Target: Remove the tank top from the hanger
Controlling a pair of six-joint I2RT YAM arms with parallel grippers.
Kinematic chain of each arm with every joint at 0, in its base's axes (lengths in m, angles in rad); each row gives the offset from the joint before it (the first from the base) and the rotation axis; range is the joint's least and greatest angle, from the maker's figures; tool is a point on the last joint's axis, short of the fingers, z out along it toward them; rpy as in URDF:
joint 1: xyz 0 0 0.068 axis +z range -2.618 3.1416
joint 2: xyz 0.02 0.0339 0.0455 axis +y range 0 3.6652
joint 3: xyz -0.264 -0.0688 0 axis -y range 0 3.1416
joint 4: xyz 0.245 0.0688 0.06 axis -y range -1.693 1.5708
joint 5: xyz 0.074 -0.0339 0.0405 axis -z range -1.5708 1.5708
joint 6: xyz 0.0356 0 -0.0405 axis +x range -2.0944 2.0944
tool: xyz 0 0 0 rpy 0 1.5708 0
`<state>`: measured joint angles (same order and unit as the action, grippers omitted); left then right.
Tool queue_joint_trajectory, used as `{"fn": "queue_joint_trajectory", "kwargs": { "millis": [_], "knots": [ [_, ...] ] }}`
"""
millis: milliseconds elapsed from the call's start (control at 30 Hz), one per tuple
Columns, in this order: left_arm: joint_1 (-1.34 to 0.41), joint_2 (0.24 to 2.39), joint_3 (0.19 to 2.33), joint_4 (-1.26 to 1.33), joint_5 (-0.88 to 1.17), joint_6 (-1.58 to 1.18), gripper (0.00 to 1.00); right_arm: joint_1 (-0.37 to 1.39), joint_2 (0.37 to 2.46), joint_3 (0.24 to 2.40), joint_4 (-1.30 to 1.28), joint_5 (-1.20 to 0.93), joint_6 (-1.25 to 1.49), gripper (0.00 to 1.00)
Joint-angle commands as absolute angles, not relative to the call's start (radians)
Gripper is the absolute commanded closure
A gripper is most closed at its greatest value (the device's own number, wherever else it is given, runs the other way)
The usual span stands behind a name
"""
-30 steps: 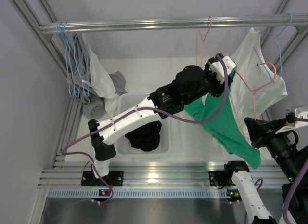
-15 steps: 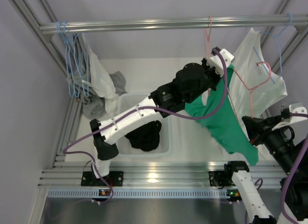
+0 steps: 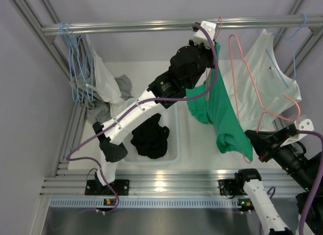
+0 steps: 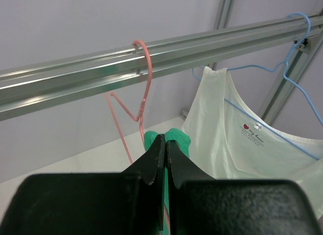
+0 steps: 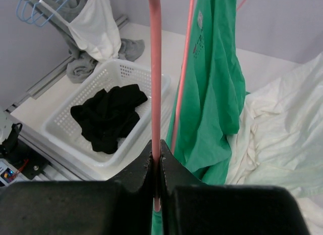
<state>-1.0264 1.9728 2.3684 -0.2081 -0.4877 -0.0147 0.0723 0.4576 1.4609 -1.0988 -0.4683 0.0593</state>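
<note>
Left claw [image 4: 164, 140] is pinched shut on a fold of the green tank top [image 4: 177, 138], the cloth bunched right at my fingertips. The rail [image 4: 75, 78] runs just above and ahead of them, and the pink hanger [image 4: 147, 76] hooks over it a little up and left of my tips. Right claw [image 5: 157, 146] is clamped on another hanger's wire, which rises straight out of the jaws, with the green cloth hanging just right of it.

I read this as the peel-off step: one claw anchors the hanger while the other lifts the shirt clear. Most of the fabric drapes below my left claw, but I can't tell whether any strap is caught on the wire.

The next move calls for drawing the left claw away from the hook, with the right holding firm so the hanger doesn't swing.

My left arm is stretched long, wrist raised to the rail. The right sits low, aimed about level at the hanger's neck.
</note>
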Motion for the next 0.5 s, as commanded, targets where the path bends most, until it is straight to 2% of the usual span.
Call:
{"fn": "queue_joint_trajectory", "kwargs": {
  "millis": [0,67,233,400,467],
  "knots": [
    [-1.019,1.976,2.411,-0.132,-0.494,-0.055,1.00,0.100,0.434,1.502,-1.078,-0.514,0.037,1.00],
    [-1.017,1.970,2.389,-0.135,-0.450,-0.072,1.00,0.101,0.425,1.496,-1.066,-0.497,0.040,1.00],
    [-1.066,1.882,2.264,-0.132,-0.095,-0.138,1.00,0.098,0.396,1.422,-0.925,-0.436,0.101,1.00],
    [-1.192,1.738,2.091,-0.129,-0.005,-0.150,1.00,0.097,0.354,1.361,-0.721,-0.316,0.103,1.00],
    [-1.224,1.703,2.004,-0.129,0.105,-0.201,1.00,0.098,0.373,1.347,-0.669,-0.304,0.113,1.00]
  ]
}}
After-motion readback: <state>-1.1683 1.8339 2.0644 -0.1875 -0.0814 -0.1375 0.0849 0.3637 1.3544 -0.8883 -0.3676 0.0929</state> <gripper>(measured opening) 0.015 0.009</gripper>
